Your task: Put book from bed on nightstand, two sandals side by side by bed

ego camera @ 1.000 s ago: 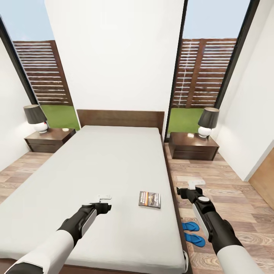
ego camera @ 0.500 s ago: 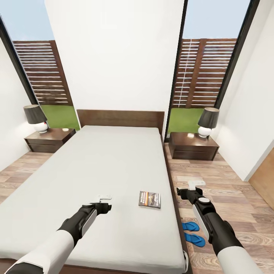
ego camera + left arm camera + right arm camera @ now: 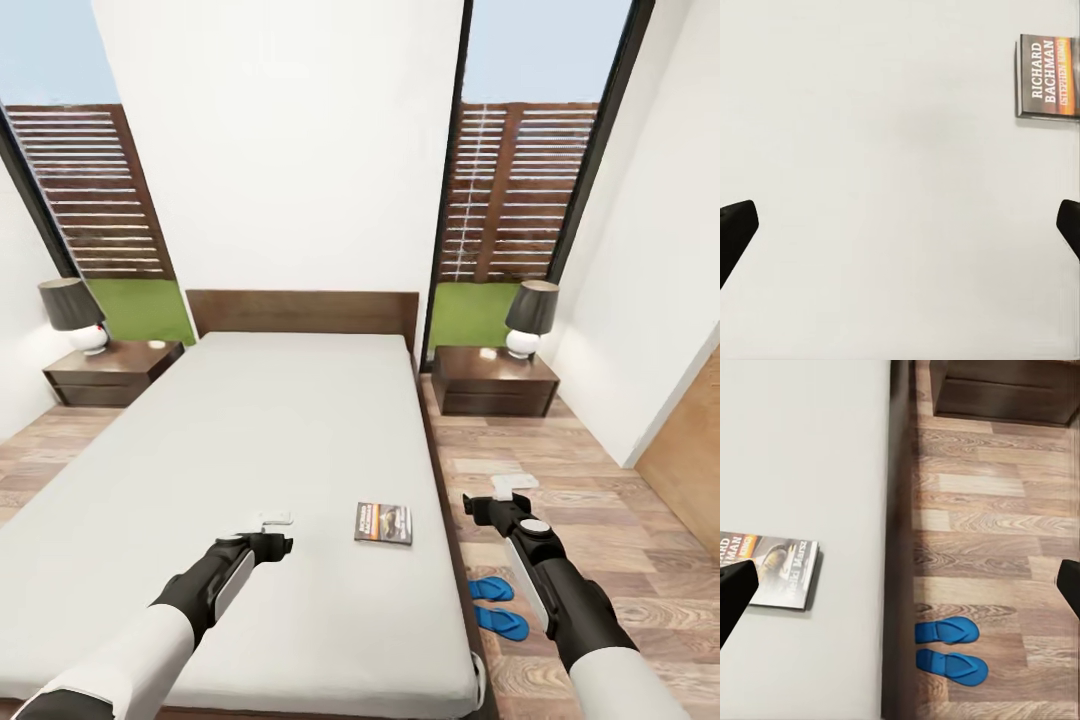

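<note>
Both grippers spread wide, gripping nothing. Left gripper point(image 3: 275, 519) is hovering over the bed point(image 3: 250, 450); book point(image 3: 383, 523) lying at its 3 o'clock. Right gripper point(image 3: 512, 484) is hanging above floor; sandals point(image 3: 498, 606) paired bedside.

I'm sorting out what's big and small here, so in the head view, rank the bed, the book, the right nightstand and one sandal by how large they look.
1. bed
2. right nightstand
3. book
4. sandal, only slightly smaller than the book
</note>
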Robot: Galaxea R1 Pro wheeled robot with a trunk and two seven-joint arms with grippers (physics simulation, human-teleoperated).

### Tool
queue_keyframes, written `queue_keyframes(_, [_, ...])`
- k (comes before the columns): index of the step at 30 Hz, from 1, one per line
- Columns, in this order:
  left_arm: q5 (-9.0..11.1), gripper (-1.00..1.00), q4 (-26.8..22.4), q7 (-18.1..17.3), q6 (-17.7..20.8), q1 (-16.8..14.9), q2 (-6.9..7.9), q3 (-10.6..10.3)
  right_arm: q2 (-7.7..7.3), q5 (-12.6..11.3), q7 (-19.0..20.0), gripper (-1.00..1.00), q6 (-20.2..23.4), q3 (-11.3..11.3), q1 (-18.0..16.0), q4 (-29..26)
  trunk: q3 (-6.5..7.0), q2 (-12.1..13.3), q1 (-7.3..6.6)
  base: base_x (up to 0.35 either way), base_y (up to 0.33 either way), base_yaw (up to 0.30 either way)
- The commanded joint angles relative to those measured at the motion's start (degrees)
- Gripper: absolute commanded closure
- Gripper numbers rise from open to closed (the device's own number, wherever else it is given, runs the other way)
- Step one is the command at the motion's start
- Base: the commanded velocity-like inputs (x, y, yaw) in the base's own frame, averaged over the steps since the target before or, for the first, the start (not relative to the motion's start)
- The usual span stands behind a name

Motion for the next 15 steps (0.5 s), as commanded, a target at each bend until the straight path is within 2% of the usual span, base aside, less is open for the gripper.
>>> queue_keyframes(1, [0.59, -1.0, -0.1, 0.33, 0.27, -0.04, 0.05, -0.35, -0.05, 0.06, -0.23, -1.0, 0.35, 0.14, -0.04, -0.09, -0.12, -0.12, 0.04, 0.0, 0.0, -0.262])
queue_keyframes(8, [0.59, -1.0, -0.1, 0.33, 0.27, -0.04, 0.05, -0.36, -0.07, 0.09, -0.19, -1.0, 0.24, 0.13, -0.02, -0.1, -0.12, -0.12, 0.04, 0.0, 0.0, -0.254])
queue_keyframes(15, [0.59, -1.0, -0.1, 0.33, 0.27, -0.04, 0.02, -0.36, -0.09, 0.37, -0.22, -1.0, -0.01, 0.13, 0.09, -0.08, -0.12, -0.12, 0.04, 0.0, 0.0, -0.074])
